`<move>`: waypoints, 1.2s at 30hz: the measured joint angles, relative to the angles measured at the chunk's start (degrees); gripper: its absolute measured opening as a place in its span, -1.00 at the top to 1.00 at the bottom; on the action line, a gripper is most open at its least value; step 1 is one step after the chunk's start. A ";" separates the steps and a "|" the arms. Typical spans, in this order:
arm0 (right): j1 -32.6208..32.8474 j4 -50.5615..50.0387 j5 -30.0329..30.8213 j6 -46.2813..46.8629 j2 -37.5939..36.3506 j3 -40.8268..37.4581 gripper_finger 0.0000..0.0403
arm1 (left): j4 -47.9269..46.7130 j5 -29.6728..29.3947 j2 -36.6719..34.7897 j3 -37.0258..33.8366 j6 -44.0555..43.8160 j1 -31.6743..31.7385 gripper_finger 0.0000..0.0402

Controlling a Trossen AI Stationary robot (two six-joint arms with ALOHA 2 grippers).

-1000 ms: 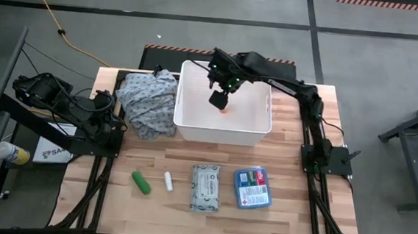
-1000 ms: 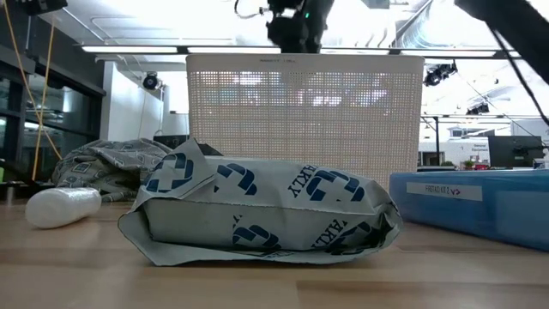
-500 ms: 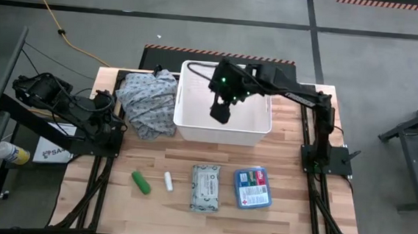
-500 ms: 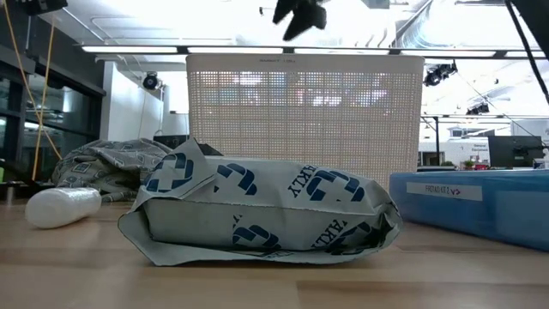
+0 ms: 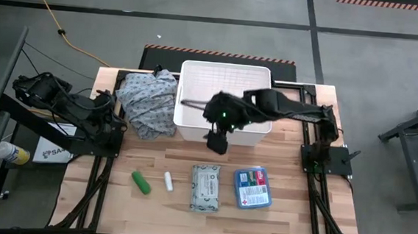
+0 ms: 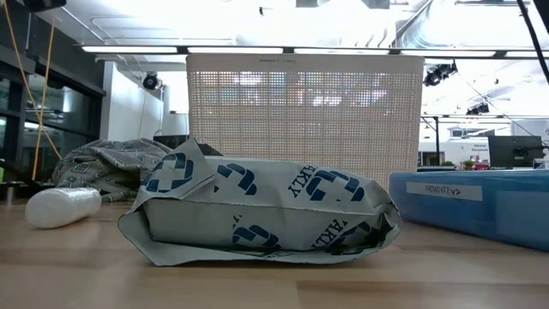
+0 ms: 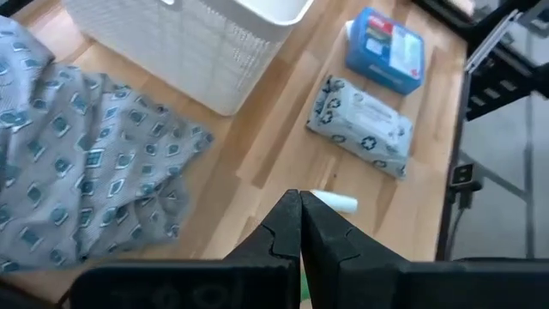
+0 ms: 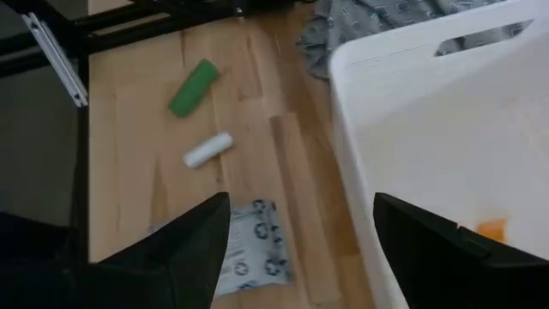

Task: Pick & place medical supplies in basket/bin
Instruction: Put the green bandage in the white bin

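While our right gripper (image 5: 217, 140) hangs open and empty over the basket's (image 5: 259, 84) near wall, we risk clipping it descending toward the wipes (image 5: 205, 187).

Perforated white plastic basket (image 5: 224, 85); planked wood table (image 5: 290, 218); crinkled cloth heap (image 5: 147, 102)

High view straight down over whole table (image 5: 191, 160), low view level at tabletop, close in front of wipes pack (image 6: 257, 210), both wrist views angled down, sharing wipes pack and basket (image 5: 225, 103)
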 joint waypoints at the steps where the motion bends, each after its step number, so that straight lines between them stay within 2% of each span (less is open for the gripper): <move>1: 0.97 0.06 0.92 1.18 0.00 0.00 -0.37 | 0.56 0.24 0.02 0.00 0.00 0.02 0.80; 11: 10.93 -3.50 8.97 13.23 0.04 0.02 -0.37 | 1.46 2.26 0.44 0.00 0.00 0.00 0.80; 18: 17.36 -9.54 18.24 20.67 0.07 0.02 -0.37 | 1.41 2.32 1.55 -0.02 -3.74 0.00 0.80; 26: 22.38 -12.51 27.75 20.76 0.09 0.02 -0.37 | 1.39 2.30 4.49 0.00 -10.07 0.01 0.80; 32: 24.65 -17.22 28.62 20.79 0.09 0.02 -0.37 | 1.39 2.54 8.95 0.00 -15.90 0.00 0.80; 36: 26.12 -19.58 30.74 20.65 0.09 0.02 -0.37 | 1.39 6.76 13.36 -0.02 -19.94 0.01 0.80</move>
